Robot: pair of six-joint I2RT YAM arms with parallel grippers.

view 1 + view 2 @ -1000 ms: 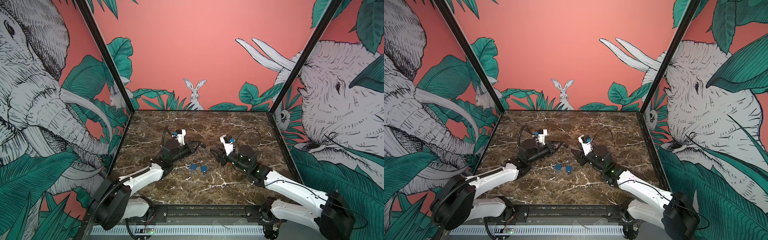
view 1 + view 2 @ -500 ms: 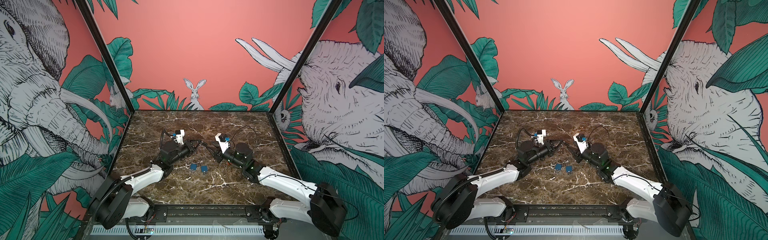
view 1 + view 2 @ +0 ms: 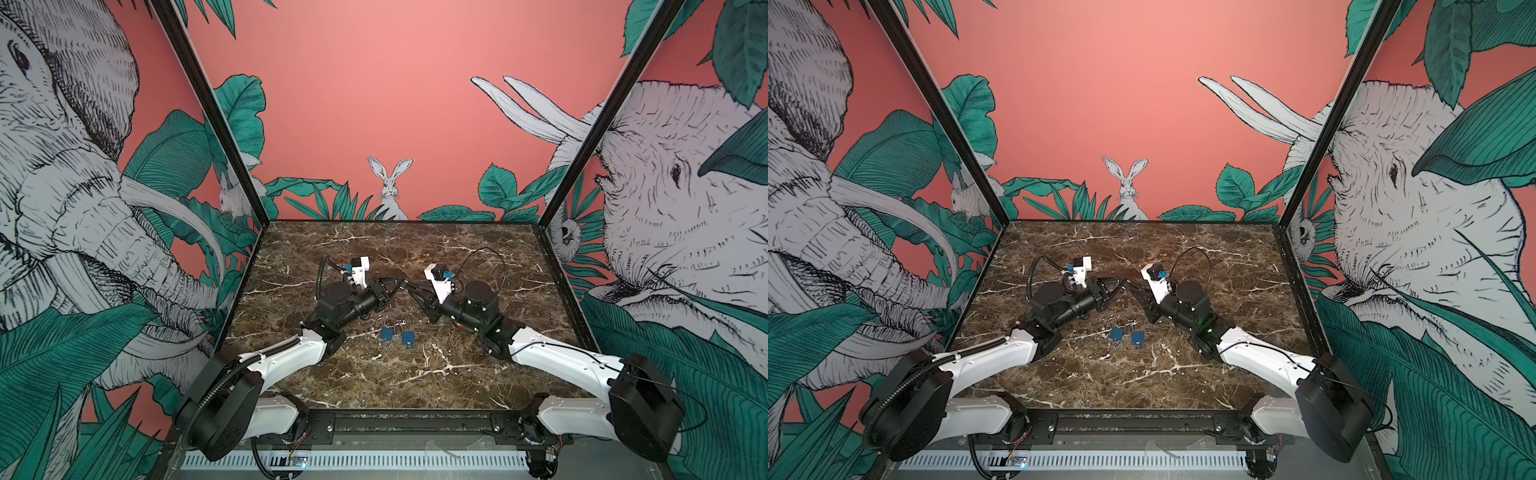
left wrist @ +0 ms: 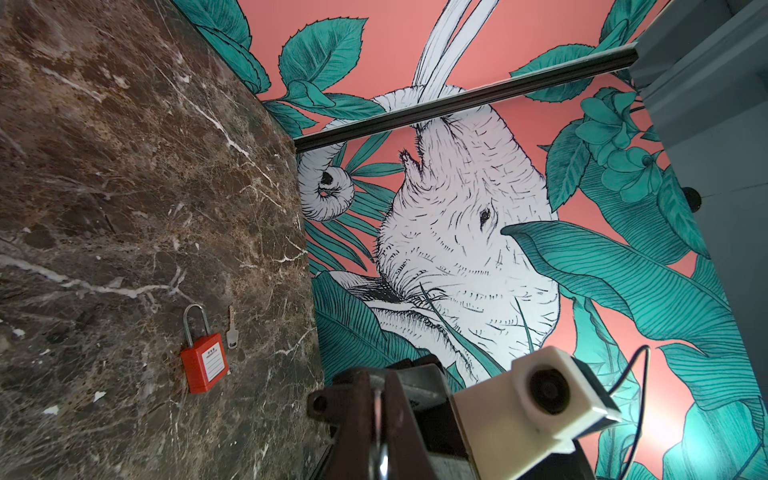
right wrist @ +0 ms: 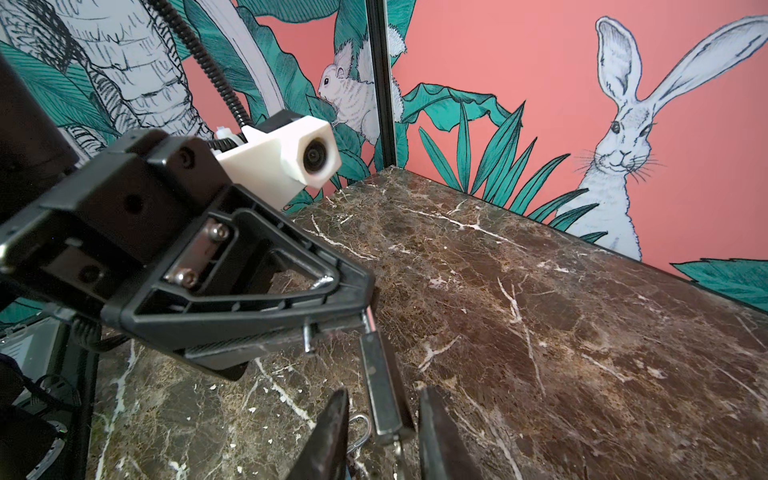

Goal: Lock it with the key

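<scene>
A brown marble worktop (image 3: 415,374) with white veins sits inside coral walls (image 3: 374,104) painted with elephants, green leaves and a rabbit (image 3: 390,187). In both top views, two blue padlocks (image 3: 387,333) (image 3: 408,338) lie side by side near the middle, nearer the front than the two arms' meeting tips. In the left wrist view, a red padlock (image 4: 204,368) lies flat on the marble near a wall with a small silver key (image 4: 232,334) just beside its shackle. The left fingers (image 5: 249,307) are pinched tight on the shackle (image 5: 322,283) of a dark padlock (image 5: 384,390), held above the worktop. The right fingers (image 5: 332,432) stand narrowly apart on either side of its body, with a slim gap on each side.
</scene>
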